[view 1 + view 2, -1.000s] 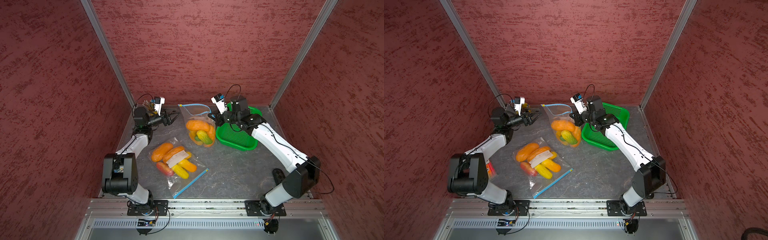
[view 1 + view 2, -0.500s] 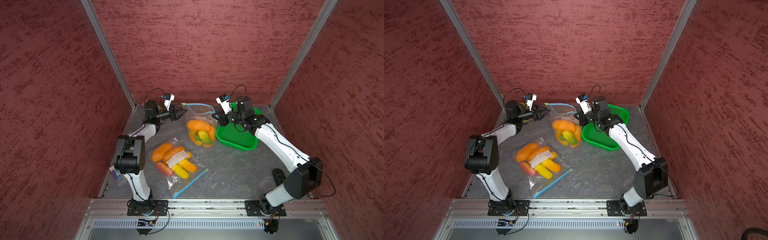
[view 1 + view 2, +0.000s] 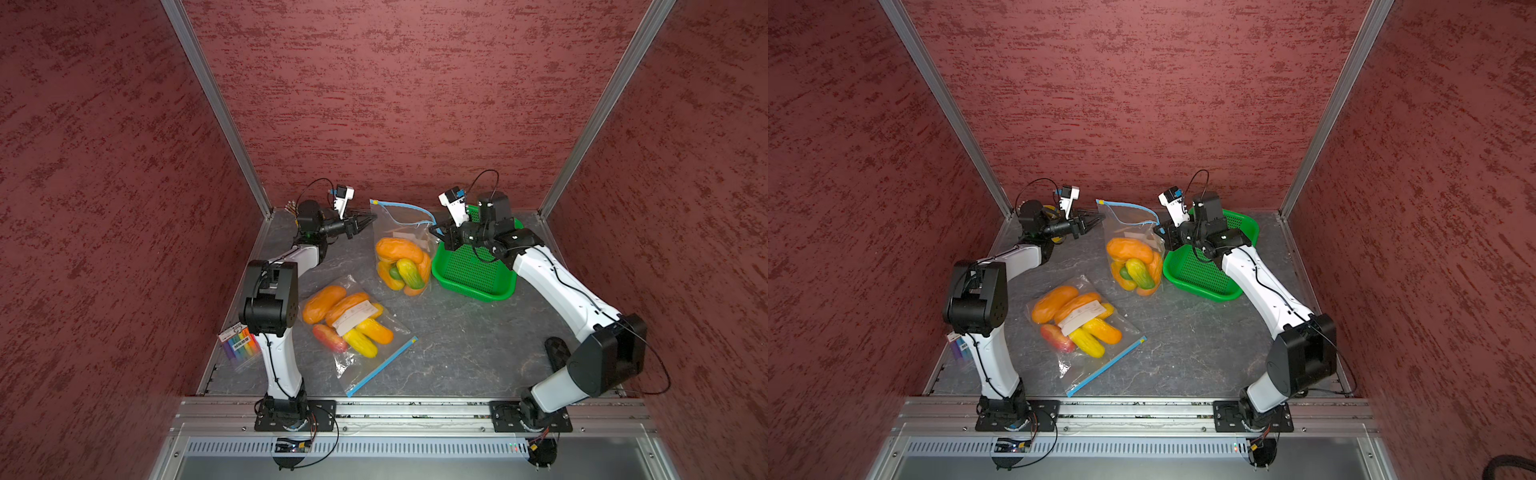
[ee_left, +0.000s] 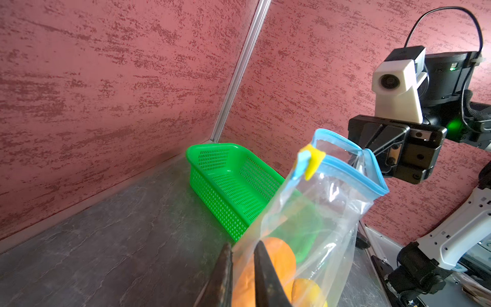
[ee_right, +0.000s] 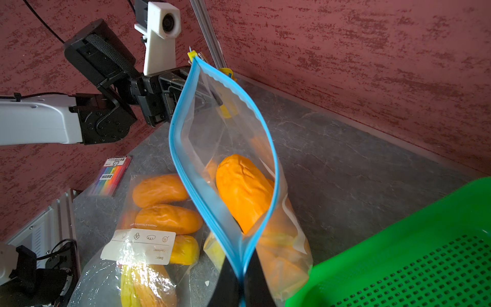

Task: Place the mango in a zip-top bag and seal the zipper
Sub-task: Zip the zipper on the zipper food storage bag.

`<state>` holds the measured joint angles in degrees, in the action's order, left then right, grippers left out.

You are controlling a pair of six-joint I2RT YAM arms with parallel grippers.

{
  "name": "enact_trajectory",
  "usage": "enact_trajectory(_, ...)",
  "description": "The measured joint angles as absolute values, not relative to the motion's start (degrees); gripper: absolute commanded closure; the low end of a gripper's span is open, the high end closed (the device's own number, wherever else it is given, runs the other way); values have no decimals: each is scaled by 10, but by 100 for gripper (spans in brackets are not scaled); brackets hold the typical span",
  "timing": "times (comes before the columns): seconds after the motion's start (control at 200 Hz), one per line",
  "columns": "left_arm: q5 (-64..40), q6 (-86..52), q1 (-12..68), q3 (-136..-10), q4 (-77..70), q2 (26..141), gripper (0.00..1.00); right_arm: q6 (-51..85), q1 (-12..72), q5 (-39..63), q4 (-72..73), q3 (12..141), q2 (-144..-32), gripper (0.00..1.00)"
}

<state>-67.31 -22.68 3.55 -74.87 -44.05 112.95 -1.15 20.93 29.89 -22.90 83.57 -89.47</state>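
Mango (image 3: pixel 399 250) already inside upright zip-top bag (image 3: pixel 401 224) on desk (image 3: pixel 457 332); placing done. Zipper (image 5: pixel 183 164) gaping, yellow slider (image 4: pixel 313 162) parked at one end; sealing left. Right claw (image 5: pixel 241 268) clenched on opposite zipper end. Left claw (image 4: pixel 241 263) narrowed around bag's side edge; whether gripping, cannot tell.

Green mesh basket (image 3: pixel 478 293) at the back right of a grey slate table (image 3: pixel 457 345), rainbow marker pack (image 3: pixel 240 345) on its left edge — red textured walls (image 3: pixel 395 104) all round, aluminium corner posts (image 3: pixel 216 104).
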Motion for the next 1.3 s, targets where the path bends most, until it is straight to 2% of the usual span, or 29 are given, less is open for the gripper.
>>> enact_trajectory(0.03, -674, -222, 36, -749, -439, 1127, 74, -10, 209, 301, -226, 834, -895, 100)
enact_trajectory(0.145, -677, -208, 41, -764, -408, 1122, 62, -6, 208, 309, -220, 832, -894, 100)
enact_trajectory(0.24, -675, -195, 49, -790, -378, 1122, 75, -2, 208, 314, -212, 824, -891, 100)
enact_trajectory(0.366, -670, -187, 57, -809, -359, 1122, 88, 3, 208, 317, -206, 821, -890, 100)
enact_trajectory(0.401, -669, -186, 58, -809, -355, 1122, 100, 5, 208, 318, -204, 820, -889, 100)
enact_trajectory(0.456, -667, -191, 59, -809, -350, 1122, 100, 8, 208, 317, -203, 818, -888, 100)
enact_trajectory(0.516, -661, -193, 58, -803, -348, 1118, 100, 15, 208, 314, -203, 817, -885, 88)
enact_trajectory(0.581, -656, -197, 58, -792, -343, 1104, 100, 24, 208, 300, -200, 817, -879, 59)
enact_trajectory(0.606, -655, -197, 57, -787, -341, 1095, 100, 30, 208, 289, -197, 817, -874, 51)
enact_trajectory(0.661, -653, -196, 57, -780, -331, 1075, 100, 34, 207, 262, -188, 817, -860, 39)
enact_trajectory(0.761, -643, -189, 61, -773, -308, 1034, 100, 36, 206, 225, -174, 823, -830, 23)
enact_trajectory(0.952, -625, -156, 78, -773, -263, 977, 100, 12, 220, 251, -145, 910, -843, 22)
enact_trajectory(1.297, -630, -72, 104, -811, -141, 974, 100, -81, 241, 399, -139, 1049, -997, 28)
